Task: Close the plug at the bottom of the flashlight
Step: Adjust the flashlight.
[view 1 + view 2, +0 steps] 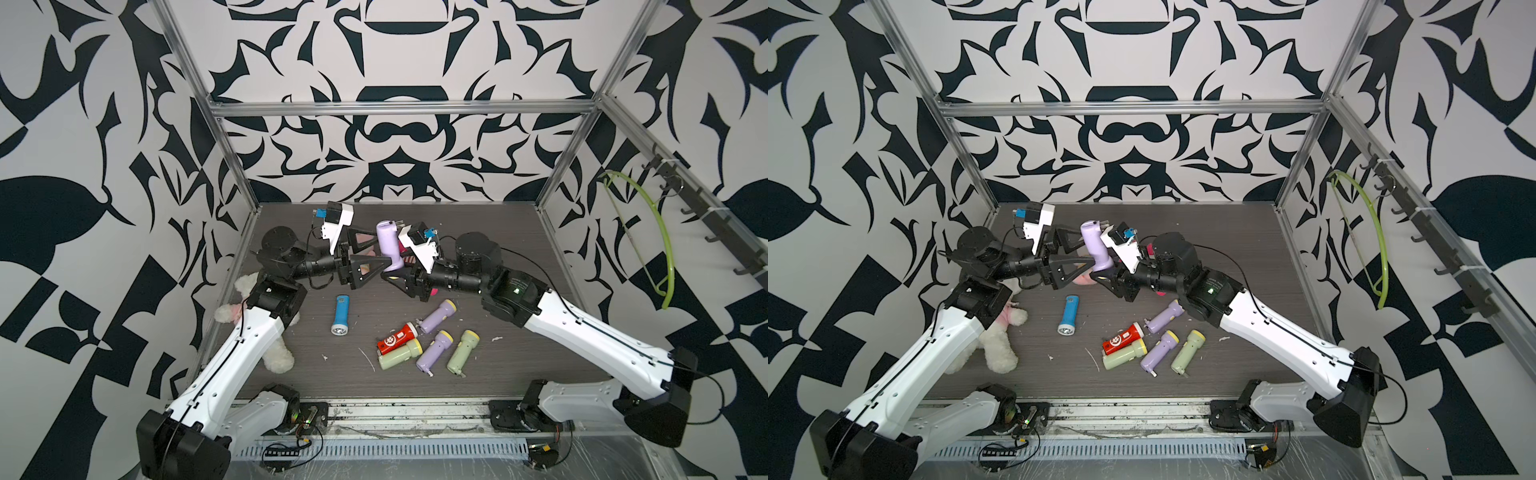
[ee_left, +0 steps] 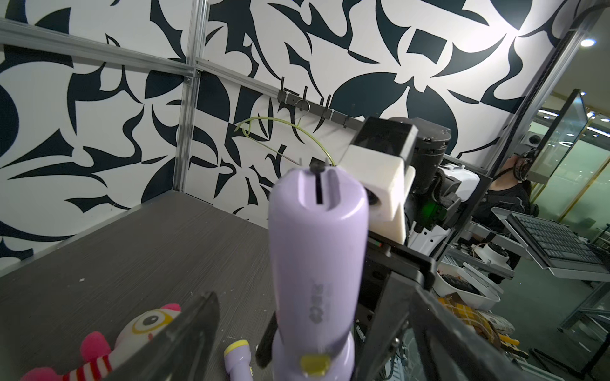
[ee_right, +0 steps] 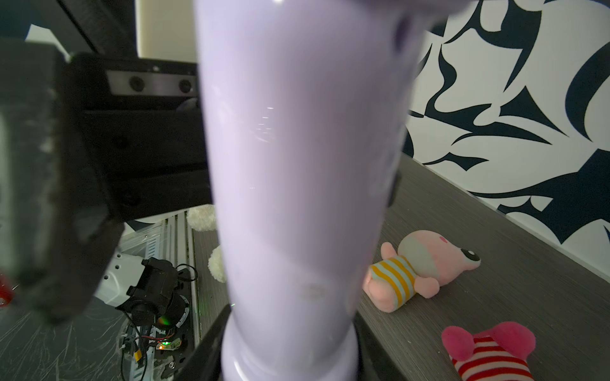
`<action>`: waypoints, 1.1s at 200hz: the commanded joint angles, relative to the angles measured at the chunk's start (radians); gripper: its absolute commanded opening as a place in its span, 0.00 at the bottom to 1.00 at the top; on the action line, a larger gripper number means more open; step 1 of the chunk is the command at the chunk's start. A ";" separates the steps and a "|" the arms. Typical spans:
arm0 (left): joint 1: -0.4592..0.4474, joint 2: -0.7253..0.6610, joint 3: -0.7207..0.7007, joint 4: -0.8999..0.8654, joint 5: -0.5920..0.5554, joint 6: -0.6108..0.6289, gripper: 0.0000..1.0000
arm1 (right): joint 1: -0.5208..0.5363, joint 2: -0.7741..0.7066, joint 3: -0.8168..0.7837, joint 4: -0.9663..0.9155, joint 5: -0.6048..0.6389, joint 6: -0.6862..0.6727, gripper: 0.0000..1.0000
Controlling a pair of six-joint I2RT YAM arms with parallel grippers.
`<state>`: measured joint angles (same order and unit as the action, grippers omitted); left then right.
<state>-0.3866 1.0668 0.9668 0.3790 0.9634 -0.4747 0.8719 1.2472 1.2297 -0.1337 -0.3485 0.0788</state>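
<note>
Looking over the table (image 1: 494,232), you have walls on three sides and bare room at the far right and along the near edge, with three soft toys (image 1: 278,357) lying from the left edge to mid-table. Six loose flashlights (image 1: 341,313) lie toward the front. A seventh, the purple flashlight (image 1: 387,245), stands plug (image 2: 317,166) end up over mid-table, clamped near its head by your right claw (image 1: 392,272), while your left claw (image 1: 383,249) is spread wide astride its body.

A white plush toy (image 1: 276,359) lies at the lower left of the dark worktop (image 1: 316,384), and a blue flashlight (image 1: 340,314) lies near the centre. At the right, a green hanger (image 1: 660,232) hangs from a hook rail (image 1: 706,220). In the right wrist view, a pink plush toy (image 3: 425,264) and a red-striped plush toy (image 3: 488,356) lie on the worktop.
</note>
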 commanded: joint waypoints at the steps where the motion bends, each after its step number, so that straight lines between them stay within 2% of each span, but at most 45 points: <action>1: -0.001 0.012 0.043 0.086 0.008 -0.036 0.95 | 0.006 -0.018 0.048 0.052 -0.030 0.007 0.00; 35: -0.030 0.048 0.089 0.085 0.025 -0.037 0.86 | 0.008 -0.003 0.049 0.061 -0.035 0.007 0.00; 40: -0.034 0.055 0.095 0.082 0.027 -0.036 0.81 | 0.009 -0.001 0.049 0.063 -0.037 0.007 0.00; 65: -0.046 0.084 0.117 0.074 0.029 -0.036 0.76 | 0.009 0.009 0.051 0.071 -0.043 0.007 0.00; 101: -0.077 0.123 0.144 0.074 0.045 -0.036 0.60 | 0.009 0.008 0.056 0.083 -0.037 -0.002 0.00; 173: -0.108 0.123 0.115 0.064 0.040 -0.031 0.59 | 0.009 -0.013 0.060 0.091 -0.002 -0.021 0.00; 197: -0.110 0.096 0.088 0.055 0.021 -0.018 0.72 | 0.009 -0.014 0.065 0.089 -0.003 -0.020 0.00; 220: -0.110 0.078 0.069 0.040 0.011 -0.004 0.74 | 0.009 -0.010 0.071 0.086 -0.005 -0.019 0.00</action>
<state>-0.4946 1.1782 1.0599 0.4404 0.9848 -0.4992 0.8742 1.2629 1.2366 -0.1299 -0.3588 0.0742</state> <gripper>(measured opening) 0.736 0.471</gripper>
